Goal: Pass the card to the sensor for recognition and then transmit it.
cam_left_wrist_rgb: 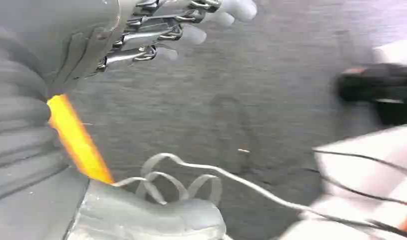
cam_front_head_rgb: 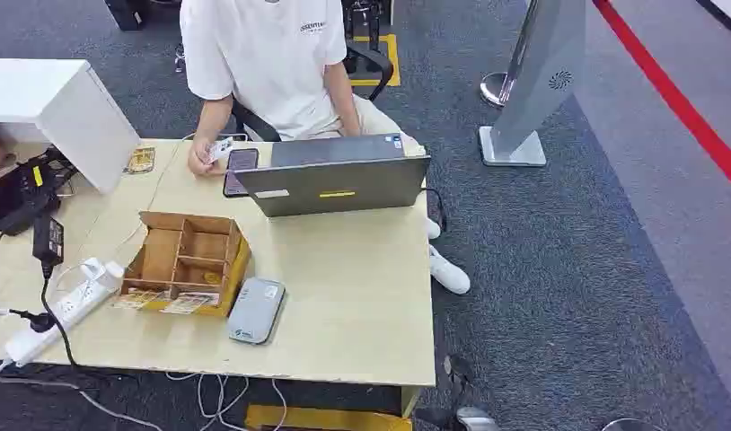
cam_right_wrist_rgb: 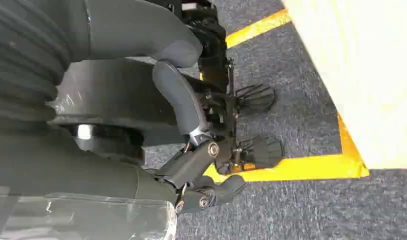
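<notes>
A grey flat card sensor [cam_front_head_rgb: 256, 310] lies near the front edge of the wooden table [cam_front_head_rgb: 362, 305]. Just left of it stands an open wooden compartment box [cam_front_head_rgb: 187, 256], with a few cards [cam_front_head_rgb: 169, 303] lying flat at its front. A person in a white shirt [cam_front_head_rgb: 272, 54] sits at the far side and holds a small white card [cam_front_head_rgb: 220, 148] in one hand. My left hand [cam_left_wrist_rgb: 156, 35] hangs over grey carpet, its fingers stretched out and apart, holding nothing. My right hand [cam_right_wrist_rgb: 201, 145] hangs beside the table's pale side, and there is nothing in it.
A grey laptop [cam_front_head_rgb: 335, 184] stands open at the table's far side with a phone [cam_front_head_rgb: 240, 171] beside it. A white power strip [cam_front_head_rgb: 61, 310], cables, a black device [cam_front_head_rgb: 16, 193] and a white box [cam_front_head_rgb: 66, 108] crowd the left end. A grey kiosk stand [cam_front_head_rgb: 532, 81] is on the carpet at right.
</notes>
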{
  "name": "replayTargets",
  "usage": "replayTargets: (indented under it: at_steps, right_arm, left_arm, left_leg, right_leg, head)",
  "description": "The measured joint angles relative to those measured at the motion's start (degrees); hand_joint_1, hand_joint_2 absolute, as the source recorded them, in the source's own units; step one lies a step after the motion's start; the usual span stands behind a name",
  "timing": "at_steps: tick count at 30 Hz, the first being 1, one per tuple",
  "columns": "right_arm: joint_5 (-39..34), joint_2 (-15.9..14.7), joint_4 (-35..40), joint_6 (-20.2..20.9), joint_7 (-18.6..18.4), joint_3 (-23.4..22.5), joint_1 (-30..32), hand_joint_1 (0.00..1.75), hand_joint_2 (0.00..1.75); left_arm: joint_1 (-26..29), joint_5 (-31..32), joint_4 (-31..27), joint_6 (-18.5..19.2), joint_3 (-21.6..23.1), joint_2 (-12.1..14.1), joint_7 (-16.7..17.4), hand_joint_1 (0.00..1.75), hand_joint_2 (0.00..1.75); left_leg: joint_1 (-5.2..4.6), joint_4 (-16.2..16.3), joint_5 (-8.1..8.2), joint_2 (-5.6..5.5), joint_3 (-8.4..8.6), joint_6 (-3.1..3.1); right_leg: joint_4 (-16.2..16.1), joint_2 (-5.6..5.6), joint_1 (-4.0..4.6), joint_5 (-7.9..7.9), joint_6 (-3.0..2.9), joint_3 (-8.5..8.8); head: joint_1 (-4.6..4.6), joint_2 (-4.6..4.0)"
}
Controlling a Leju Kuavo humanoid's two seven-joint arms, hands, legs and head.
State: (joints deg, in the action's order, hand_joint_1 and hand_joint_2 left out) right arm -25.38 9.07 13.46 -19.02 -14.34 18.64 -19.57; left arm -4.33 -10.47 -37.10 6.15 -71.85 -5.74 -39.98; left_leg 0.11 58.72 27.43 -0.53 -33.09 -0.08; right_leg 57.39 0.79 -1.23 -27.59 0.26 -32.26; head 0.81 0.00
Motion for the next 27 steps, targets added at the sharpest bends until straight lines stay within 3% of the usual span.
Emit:
replayTargets:
  at_steps: [4,10,11,13,16,21,23,25,26,27]
  right_arm:
    - [0.2,-0.5,0.0,0.0,0.1,-0.4,0.4,0.0,1.75]
    - [0.8,-0.9,-0.1,0.0,-0.7,-1.0,0.5,0.0,1.75]
    - [1.1,-0.9,-0.1,0.0,-1.0,-1.0,0.5,0.0,1.75]
    - [1.4,-0.9,-0.2,0.0,-1.8,-1.1,0.3,0.0,1.75]
    - [2.1,-0.9,-0.2,0.0,-2.8,-1.1,-0.1,0.0,1.75]
    - [2.7,-0.5,-0.3,0.0,-3.6,-1.2,-1.3,0.0,1.75]
    - [3.2,0.1,-0.3,0.0,-4.2,-1.2,-1.4,0.0,1.75]
    - [3.6,0.4,-0.4,0.0,-4.6,-1.2,-1.5,0.0,1.75]
    - [3.8,0.6,-0.5,0.0,-4.7,-1.2,-1.5,0.0,1.75]
    - [4.2,0.7,-0.5,0.0,-4.9,-1.2,-1.6,0.0,1.75]
  left_arm:
    - [-0.7,0.0,-13.9,7.0,-4.3,-4.3,-0.2,0.0,1.75]
    - [-1.8,-2.9,-31.7,13.1,-7.4,-9.7,-0.2,0.0,1.75]
    - [-1.8,-4.0,-34.8,12.7,-7.4,-10.2,-0.2,0.0,1.75]
    - [-1.1,-7.1,-41.4,7.7,-5.9,-11.0,-0.2,0.0,1.75]
    - [1.6,-9.6,-52.8,0.3,1.6,-11.9,-0.2,0.0,1.75]
    - [1.1,3.9,-68.8,-9.3,16.8,-11.9,-0.2,0.0,1.75]
    - [0.9,14.3,-74.1,-21.9,26.8,-10.7,-0.2,0.0,1.75]
    - [0.7,22.9,-75.8,-39.6,40.2,-8.1,-0.3,0.0,1.75]
    - [0.5,26.2,-75.8,-44.1,47.2,-6.7,-0.3,0.0,1.75]
    - [0.0,29.3,-75.6,-44.2,52.1,-5.7,-0.3,0.0,1.75]
  left_leg:
    - [-0.01,0.0,0.0,0.0,-0.01,0.0]
    - [0.0,0.0,0.0,-0.01,-0.01,0.01]
    - [0.02,0.0,0.0,-0.01,-0.01,0.01]
    - [0.04,0.1,0.0,0.04,0.02,0.0]
    - [0.07,0.1,-0.01,-0.07,0.02,0.0]
    - [0.1,0.1,-0.22,-0.24,-0.03,-0.02]
    - [0.13,0.1,-0.25,-0.13,-0.04,-0.05]
    - [0.07,0.1,-0.31,-0.18,-0.06,0.03]
    - [0.1,0.1,-0.33,-0.22,-0.12,0.05]
    - [0.1,0.2,-0.35,-0.25,-0.13,0.08]
  right_leg:
    - [0.0,-0.01,-0.02,0.01,0.01,0.01]
    - [0.0,-0.01,0.0,0.02,0.02,0.01]
    - [0.0,-0.01,0.0,0.03,0.02,0.01]
    - [0.0,0.06,0.05,0.03,0.01,0.0]
    - [0.0,-0.06,0.09,0.02,0.01,0.0]
    - [0.0,-0.28,0.12,0.16,-0.04,-0.02]
    - [0.0,-0.14,0.15,0.27,-0.06,-0.13]
    - [0.0,-0.19,0.1,0.33,0.03,-0.02]
    - [0.0,-0.27,0.14,0.34,0.05,0.02]
    - [0.0,-0.28,0.13,0.36,0.07,-0.03]
  head:
    - [0.13,0.0]
    - [0.02,0.0]
    - [0.04,0.0]
    - [-0.04,0.0]
    - [-0.04,0.0]
    - [0.02,0.0]
    - [0.04,0.0]
    - [0.04,0.0]
    - [0.02,0.0]
    - [0.2,0.0]
